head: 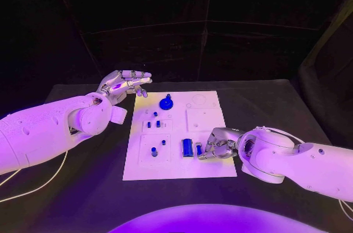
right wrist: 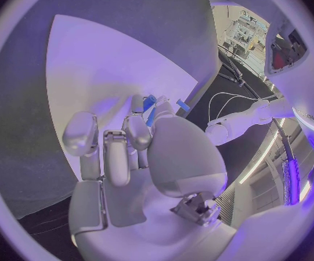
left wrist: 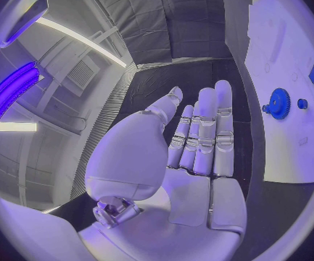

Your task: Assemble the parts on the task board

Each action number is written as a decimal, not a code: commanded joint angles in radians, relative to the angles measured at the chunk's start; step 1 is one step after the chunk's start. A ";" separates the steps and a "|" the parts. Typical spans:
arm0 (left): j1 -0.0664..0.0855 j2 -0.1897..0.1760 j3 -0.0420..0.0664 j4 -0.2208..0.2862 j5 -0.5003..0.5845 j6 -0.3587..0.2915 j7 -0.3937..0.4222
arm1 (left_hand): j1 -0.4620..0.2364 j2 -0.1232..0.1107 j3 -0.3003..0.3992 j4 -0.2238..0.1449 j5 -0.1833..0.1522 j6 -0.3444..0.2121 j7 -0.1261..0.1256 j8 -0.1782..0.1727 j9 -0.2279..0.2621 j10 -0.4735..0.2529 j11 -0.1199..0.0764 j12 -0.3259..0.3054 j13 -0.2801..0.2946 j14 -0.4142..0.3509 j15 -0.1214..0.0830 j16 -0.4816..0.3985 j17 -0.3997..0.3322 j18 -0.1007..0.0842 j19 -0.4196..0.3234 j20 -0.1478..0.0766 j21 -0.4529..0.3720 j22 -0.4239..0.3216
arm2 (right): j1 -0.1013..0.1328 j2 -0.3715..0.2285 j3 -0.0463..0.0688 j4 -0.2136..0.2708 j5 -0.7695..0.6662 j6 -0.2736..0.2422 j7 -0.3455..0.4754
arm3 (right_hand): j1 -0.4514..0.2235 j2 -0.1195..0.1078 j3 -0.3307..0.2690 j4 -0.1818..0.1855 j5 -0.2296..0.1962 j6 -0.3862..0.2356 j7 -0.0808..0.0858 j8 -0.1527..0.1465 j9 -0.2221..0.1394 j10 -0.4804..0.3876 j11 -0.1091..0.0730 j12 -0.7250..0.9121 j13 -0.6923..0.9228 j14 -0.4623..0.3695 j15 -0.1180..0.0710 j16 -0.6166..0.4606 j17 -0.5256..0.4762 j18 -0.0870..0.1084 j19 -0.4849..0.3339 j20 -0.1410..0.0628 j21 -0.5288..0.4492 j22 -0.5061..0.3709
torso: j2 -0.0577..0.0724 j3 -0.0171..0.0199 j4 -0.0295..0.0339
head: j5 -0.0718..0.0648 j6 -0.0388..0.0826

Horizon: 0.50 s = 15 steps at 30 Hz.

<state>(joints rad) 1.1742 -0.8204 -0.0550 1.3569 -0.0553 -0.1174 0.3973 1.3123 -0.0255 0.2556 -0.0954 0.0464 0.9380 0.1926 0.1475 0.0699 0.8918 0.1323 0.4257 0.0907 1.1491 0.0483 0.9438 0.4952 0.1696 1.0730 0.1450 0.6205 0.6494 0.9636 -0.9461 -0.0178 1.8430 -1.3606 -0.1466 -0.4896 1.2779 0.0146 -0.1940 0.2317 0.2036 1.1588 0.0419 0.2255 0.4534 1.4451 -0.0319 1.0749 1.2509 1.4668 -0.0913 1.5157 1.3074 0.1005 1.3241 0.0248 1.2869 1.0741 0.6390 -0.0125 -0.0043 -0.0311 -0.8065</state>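
Note:
The white task board (head: 213,166) lies mid-table. A blue gear (head: 167,103) (left wrist: 278,103) stands near its far edge, with small blue parts (head: 153,124) and a blue peg (head: 154,152) nearer along its left side. A blue cylinder (head: 187,147) lies near the front. My right hand (head: 218,144) (right wrist: 139,139) rests over the board's right front part, fingers curled, pinching a small blue part (head: 198,149) (right wrist: 150,108) between thumb and fingertips right beside the cylinder. My left hand (head: 125,82) (left wrist: 200,139) hovers off the board's far left corner, fingers straight, holding nothing.
The black table (head: 279,105) stretches around the board. White cables (head: 33,184) trail off the near left side under my left arm. The board carries square recessed panels (head: 201,119) on both halves.

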 commanded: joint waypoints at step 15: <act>0.001 0.000 0.001 0.002 0.003 0.012 0.002 | -0.001 0.009 -0.005 -0.002 0.002 0.001 0.004 0.006 -0.001 -0.009 0.000 0.004 -0.001 -0.007 -0.001 -0.007 -0.001 0.013 0.005 0.002 -0.005 -0.001 | 0.001 0.033 0.000 -0.046 -0.047 0.052 -0.031 | 0.020 0.039 -0.001 -0.010 0.010 -0.005 0.001 -0.008 0.005 -0.007 0.003 -0.006 0.001 0.083 0.003 -0.004 0.168 0.000 -0.011 0.001 -0.010 -0.004 | 0.000 -0.0004 0.0003 | 0.000 -0.004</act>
<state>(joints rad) 1.1742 -0.8203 -0.0552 1.3573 -0.0553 -0.1167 0.3962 1.3123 -0.0255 0.2556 -0.0954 0.0464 0.9380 0.1926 0.1475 0.0700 0.8918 0.1323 0.4257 0.0908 1.1491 0.0483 0.9439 0.4953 0.1696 1.0730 0.1450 0.6205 0.6495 0.9633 -0.9141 -0.0182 1.7999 -1.3919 -0.1424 -0.5103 1.2909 0.0525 -0.1952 0.2258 0.2173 1.1588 0.0419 0.2204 0.4582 1.4451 -0.0319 1.0736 1.2532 1.4668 -0.0912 1.5157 1.3074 0.1006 1.3199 0.0281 1.2814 1.0725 0.6392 -0.0125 -0.0043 -0.0313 -0.8097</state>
